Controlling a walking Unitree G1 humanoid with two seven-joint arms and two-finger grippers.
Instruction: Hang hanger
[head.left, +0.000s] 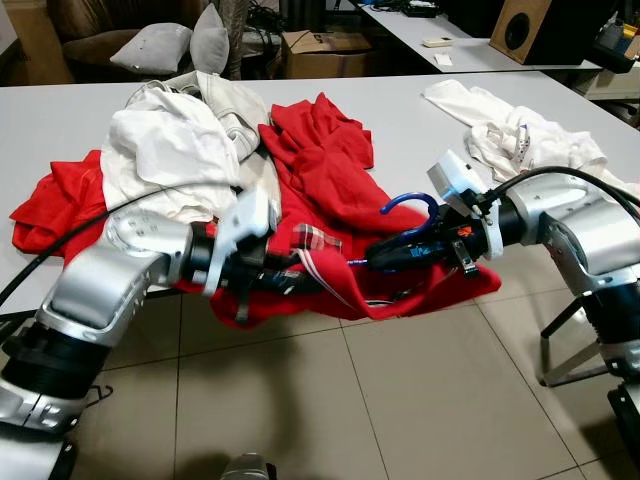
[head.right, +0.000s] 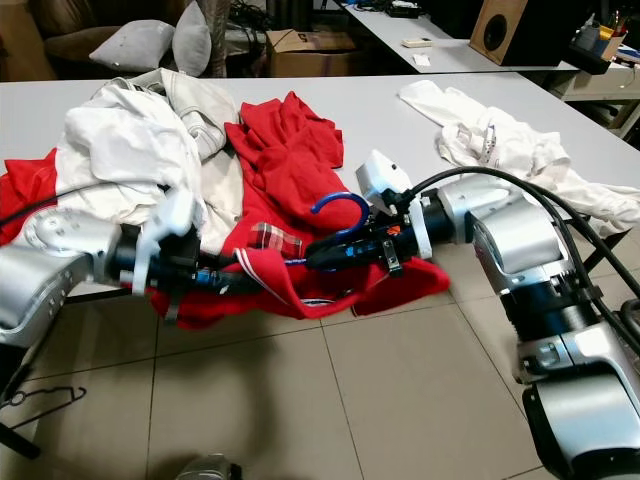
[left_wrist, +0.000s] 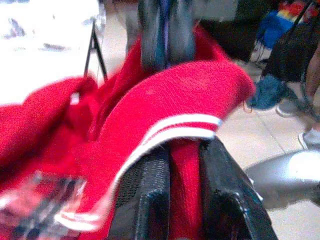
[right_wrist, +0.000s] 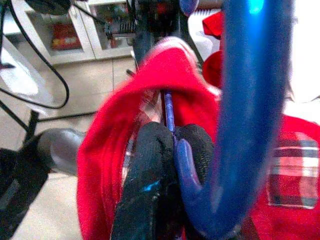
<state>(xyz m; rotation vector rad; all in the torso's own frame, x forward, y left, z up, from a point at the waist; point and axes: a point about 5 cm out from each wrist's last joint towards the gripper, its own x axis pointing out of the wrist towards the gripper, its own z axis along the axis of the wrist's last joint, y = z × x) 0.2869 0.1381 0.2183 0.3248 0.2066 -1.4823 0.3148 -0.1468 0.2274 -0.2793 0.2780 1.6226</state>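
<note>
Right gripper (head.left: 372, 260) pinches curved blue hanger (head.left: 408, 205); left gripper (left_wrist: 182, 200) clamps ribbed red garment (head.left: 340, 165)

White counter (head.left: 420, 125). White garments (head.left: 175, 150) piled toward its left end, over red clothing (head.left: 330, 160) spilling past the near edge. More white cloth (head.left: 510, 130) at right end. Tiled floor (head.left: 400, 410) below; thin black wire hanger (head.right: 45, 395) lies on it, left.

Head cameras look down at the table (head.left: 420, 130); wrist cameras sit close on the red garment (left_wrist: 165, 105).
</note>
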